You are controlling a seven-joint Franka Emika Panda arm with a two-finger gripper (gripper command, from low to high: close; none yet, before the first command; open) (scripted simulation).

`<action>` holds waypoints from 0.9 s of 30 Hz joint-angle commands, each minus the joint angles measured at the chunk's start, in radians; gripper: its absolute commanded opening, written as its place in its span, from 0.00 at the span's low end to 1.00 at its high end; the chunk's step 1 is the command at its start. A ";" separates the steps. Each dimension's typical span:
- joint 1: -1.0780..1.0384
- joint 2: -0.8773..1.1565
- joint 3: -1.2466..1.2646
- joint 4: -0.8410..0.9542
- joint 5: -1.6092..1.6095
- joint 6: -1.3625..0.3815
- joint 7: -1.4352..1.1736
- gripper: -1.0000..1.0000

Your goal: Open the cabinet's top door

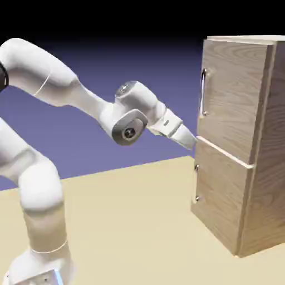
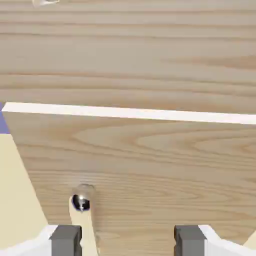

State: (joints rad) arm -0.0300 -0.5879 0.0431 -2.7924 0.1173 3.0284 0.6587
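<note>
Small grey fingertips apart, nothing between. Lower door's short silver bar handle near the left-hand tip in hand view; risk: low aim hooks it. Pale wood-grain top door above, shut; advancing could bump its lower edge.

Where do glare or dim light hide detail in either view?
Exterior view: the white robot arm is washed out in patches; the light-oak cabinet's right side is dimmer. Hand view: the pale strip between the wood-grain doors looks blown out.
</note>
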 commanded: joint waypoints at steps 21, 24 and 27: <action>-0.327 -0.140 0.336 0.137 0.914 -0.067 -0.641 0.50; -0.373 -0.160 0.384 0.156 1.044 -0.077 -0.733 0.50; -0.420 -0.179 0.432 0.176 1.174 -0.086 -0.824 0.50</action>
State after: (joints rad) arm -0.4500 -0.7674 0.4749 -2.6168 1.2918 2.9422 -0.1654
